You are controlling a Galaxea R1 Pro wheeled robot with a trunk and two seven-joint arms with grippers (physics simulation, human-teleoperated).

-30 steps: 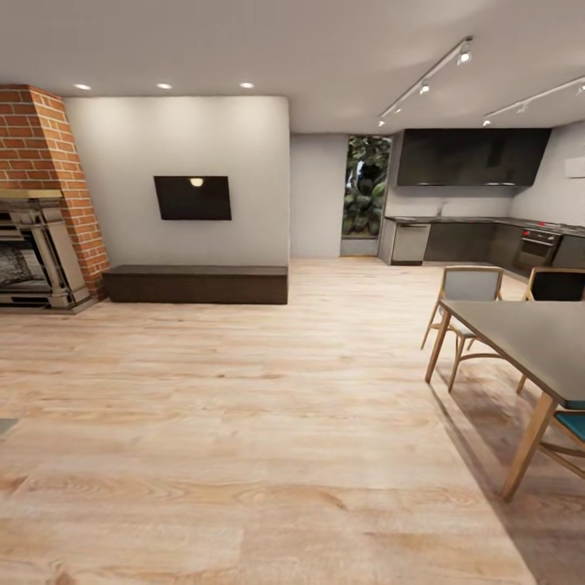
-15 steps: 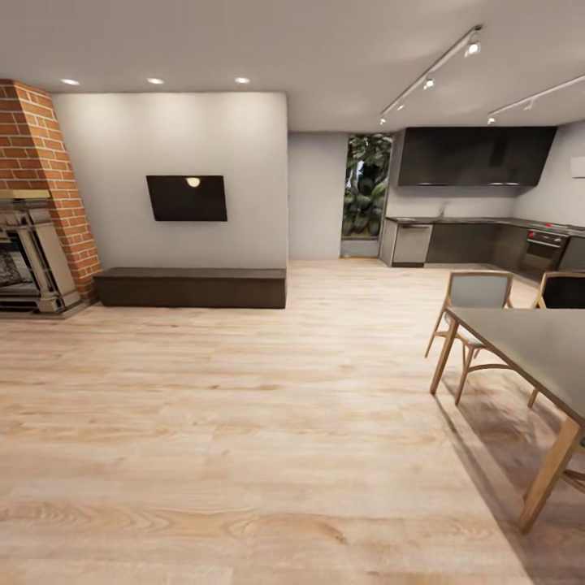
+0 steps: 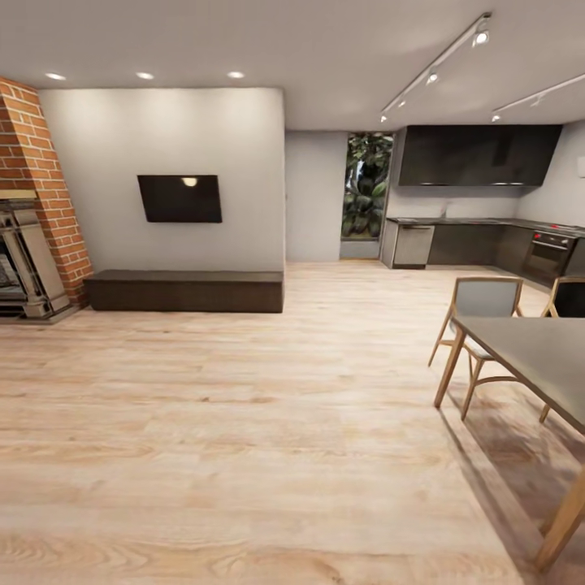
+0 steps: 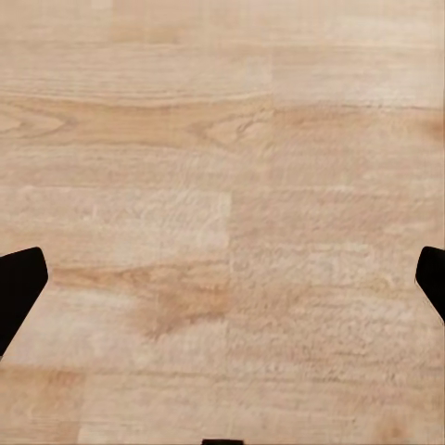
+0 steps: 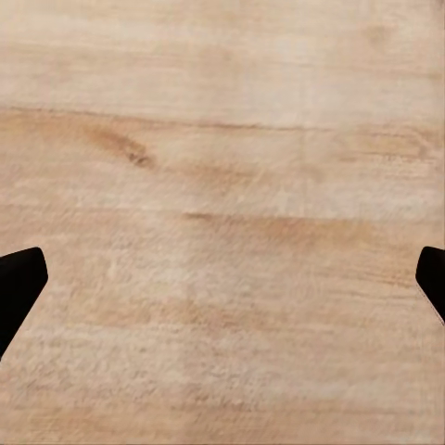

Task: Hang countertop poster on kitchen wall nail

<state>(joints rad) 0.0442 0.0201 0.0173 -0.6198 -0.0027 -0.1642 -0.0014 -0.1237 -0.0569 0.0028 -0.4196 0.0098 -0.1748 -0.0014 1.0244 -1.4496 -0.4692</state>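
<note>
Both the left gripper and right gripper are hanging spread wide over wood flooring, the kitchen countertop lying far off, seemingly without readable writing

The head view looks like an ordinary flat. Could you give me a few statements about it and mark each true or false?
1. A dark screen hangs on the white wall. True.
2. The kitchen countertop lies far off at the right. True.
3. The dining table is beside the brick fireplace. False: they are at opposite sides.
4. The left gripper holds a poster. False: its jaws are apart over the wooden floor.
</note>
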